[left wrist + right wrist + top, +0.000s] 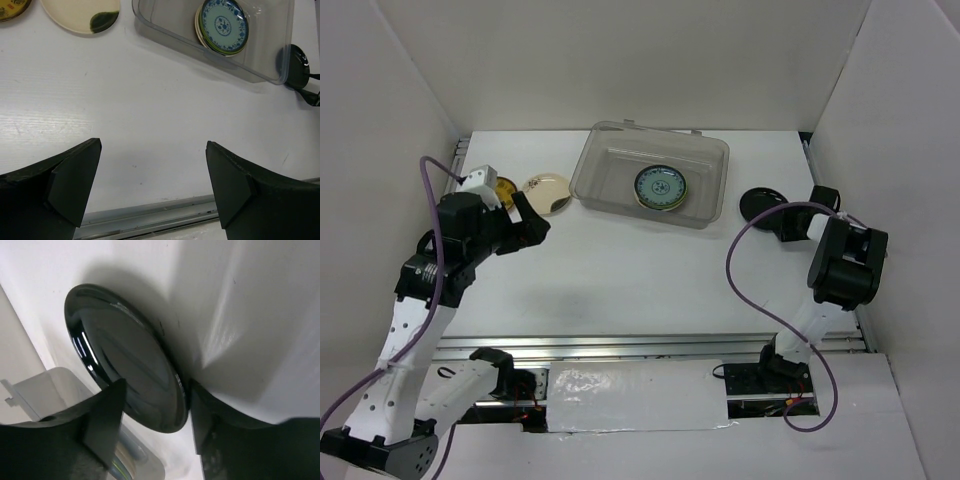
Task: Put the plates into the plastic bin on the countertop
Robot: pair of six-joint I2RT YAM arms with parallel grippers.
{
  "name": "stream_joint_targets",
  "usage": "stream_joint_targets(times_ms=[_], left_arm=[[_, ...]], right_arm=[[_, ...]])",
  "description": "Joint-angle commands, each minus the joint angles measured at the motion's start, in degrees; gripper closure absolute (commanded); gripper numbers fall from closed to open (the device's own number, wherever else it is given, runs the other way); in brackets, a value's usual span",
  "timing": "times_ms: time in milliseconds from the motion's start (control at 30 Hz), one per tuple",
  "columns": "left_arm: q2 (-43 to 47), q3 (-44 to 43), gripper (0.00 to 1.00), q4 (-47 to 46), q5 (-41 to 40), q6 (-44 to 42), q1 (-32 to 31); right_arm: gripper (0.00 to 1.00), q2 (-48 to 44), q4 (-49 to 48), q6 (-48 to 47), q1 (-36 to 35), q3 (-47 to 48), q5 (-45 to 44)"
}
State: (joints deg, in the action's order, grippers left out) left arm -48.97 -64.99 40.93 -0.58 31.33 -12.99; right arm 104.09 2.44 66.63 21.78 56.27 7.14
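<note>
- While the right claw (154,407) straddles the rim of the black plate (125,365), one finger lies across its glossy face and the other sits at its underside. I cannot tell whether the pads actually pinch it.
- From the top view, the black plate (758,203) sits on the tabletop (620,280), just right of the plastic bin (603,150) and outside it.
- Left claw (152,165): spread wide, nothing between the fingers, bare tabletop below.
- From the top view, the left claw (534,230) is left of the bin, near two loose plates.
- Bin (165,30): at the back centre of the tabletop. A blue patterned plate (661,187) is inside, on top of a small stack; other rims show beneath it in the left wrist view (223,22).
- Cream plate with a dark mark (548,193) (80,12): flat on the tabletop, just left of the bin, apart from its wall.
- Mustard-yellow plate (503,188) (10,6): left of the cream one, partly hidden by the left arm.
</note>
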Motion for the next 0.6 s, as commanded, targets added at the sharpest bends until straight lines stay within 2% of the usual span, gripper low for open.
stream_joint_targets(times_ms=[0, 100, 167, 200, 233, 267, 433, 567], left_arm=[[-0.2, -0.7, 0.01, 0.9, 3.4, -3.1, 2.4], [0.1, -0.6, 0.01, 1.1, 4.8, -3.7, 4.7], [0.2, -0.5, 0.01, 1.1, 6.2, -4.2, 6.2], [0.5, -0.3, 0.01, 1.0, 6.6, -4.2, 6.7], [0.5, -0.1, 0.01, 1.0, 7.0, -4.3, 7.3], [0.5, 0.3, 0.01, 0.7, 7.6, -4.3, 8.2], [0.4, 1.4, 0.01, 1.2, 4.3, -1.8, 11.2], [-0.1, 3.8, 0.01, 0.3, -0.9, 3.0, 14.6]], right_arm=[[0.41, 3.2, -0.2, 0.3, 0.6, 0.6, 2.2], [0.61, 3.3, 0.8, -0.6, 0.5, 1.4, 2.2], [0.8, 3.6, 1.7, -1.5, 0.5, 2.0, 2.7], [0.87, 3.5, 1.5, -1.8, 0.5, 1.9, 3.0], [0.88, 3.5, 1.2, -2.0, 0.5, 1.8, 3.2], [0.97, 3.0, 1.3, -2.6, 0.5, 1.8, 3.2], [1.0, -4.8, 1.8, -4.0, -0.4, 0.9, 1.7], [1.0, -16.5, 4.9, -4.9, -2.3, 3.4, -3.5]])
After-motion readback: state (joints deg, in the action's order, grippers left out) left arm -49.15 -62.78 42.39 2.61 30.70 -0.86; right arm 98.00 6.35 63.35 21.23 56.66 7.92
